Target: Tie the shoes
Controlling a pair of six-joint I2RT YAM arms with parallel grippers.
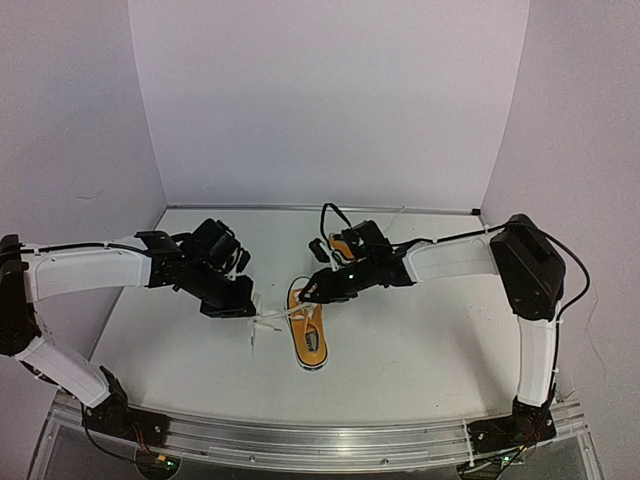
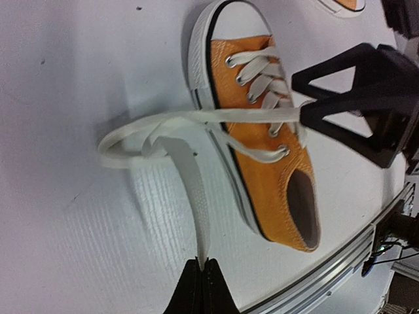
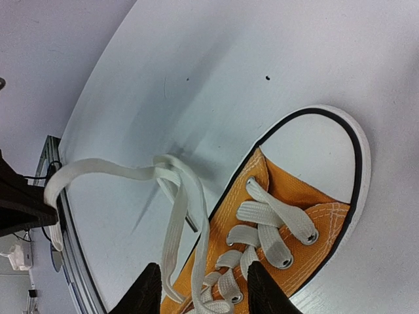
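One orange-yellow shoe (image 1: 309,336) lies mid-table, heel toward the near edge; it also shows in the left wrist view (image 2: 264,140) and the right wrist view (image 3: 308,216). The second shoe (image 1: 344,246) lies behind it, mostly hidden by the right arm. My left gripper (image 1: 254,311) is shut on the end of a white lace (image 2: 190,176), pinched between its fingertips (image 2: 203,264) and drawn out left of the shoe. My right gripper (image 1: 306,291) is open, its fingers (image 3: 146,290) straddling the lace strands (image 3: 174,216) above the shoe's eyelets.
The aluminium rail (image 1: 320,441) runs along the table's near edge and shows in the left wrist view (image 2: 340,261). White walls close the back and both sides. The lace forms a loose loop (image 2: 124,140) on the table left of the shoe.
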